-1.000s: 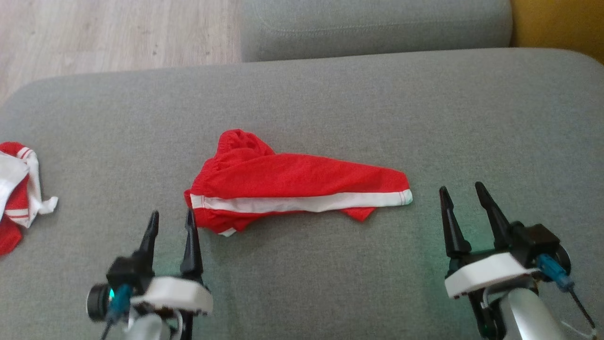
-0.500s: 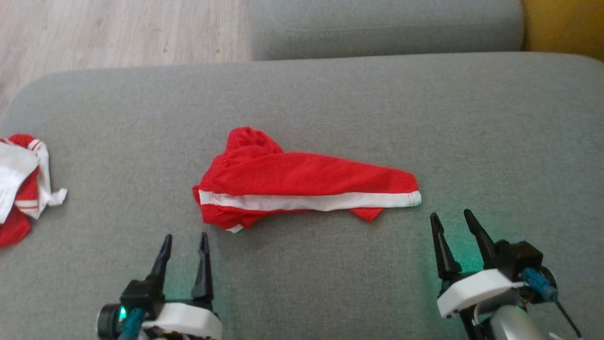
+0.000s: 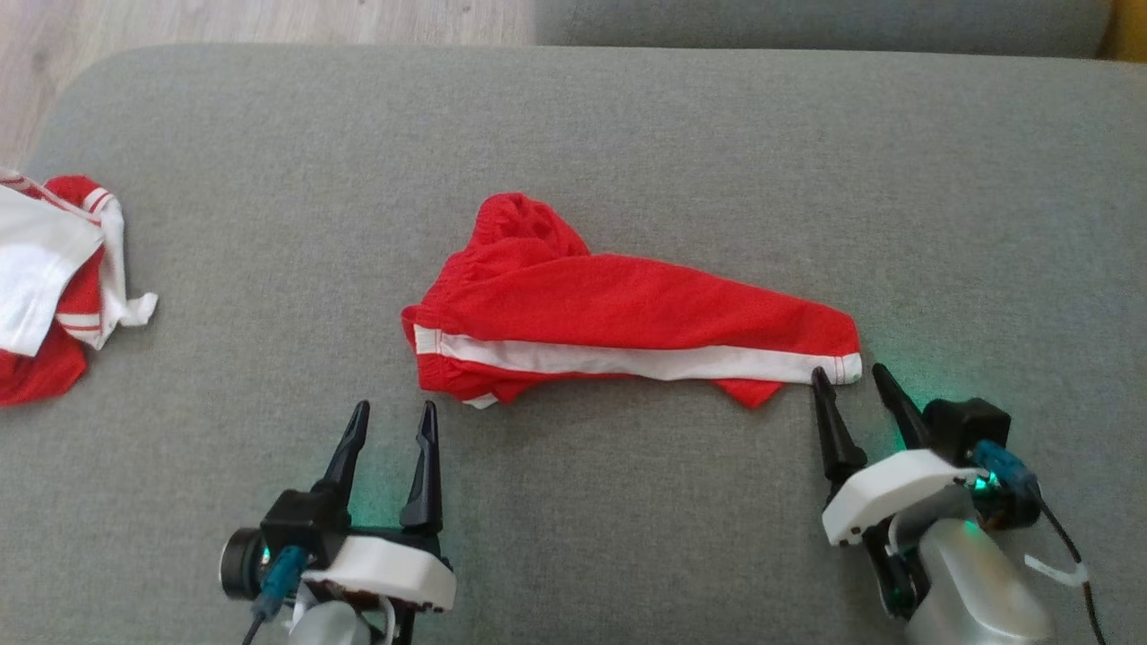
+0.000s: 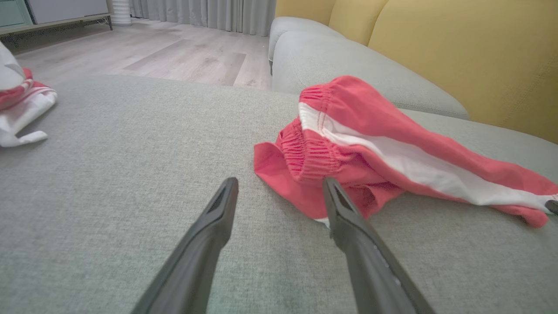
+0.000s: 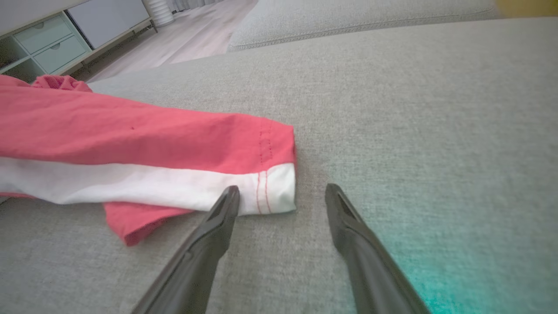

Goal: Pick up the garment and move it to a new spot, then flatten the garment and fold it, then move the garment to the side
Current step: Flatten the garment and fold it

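The garment is a pair of red shorts with a white side stripe, lying folded lengthwise across the grey sofa cushion. Its gathered waistband faces my left gripper, which stands open just short of it, its right fingertip near the cloth's edge. The hem end lies before my right gripper, also open, with the left fingertip at the white stripe's corner. Nothing is held by either gripper.
A second red and white garment lies crumpled at the cushion's left edge, also seen in the left wrist view. Wooden floor lies beyond the far left. A yellow backrest rises behind the sofa.
The head camera has tilted down and shifted, so the whole scene slid. Both grippers have drawn closer to the shorts' two ends and remain open.
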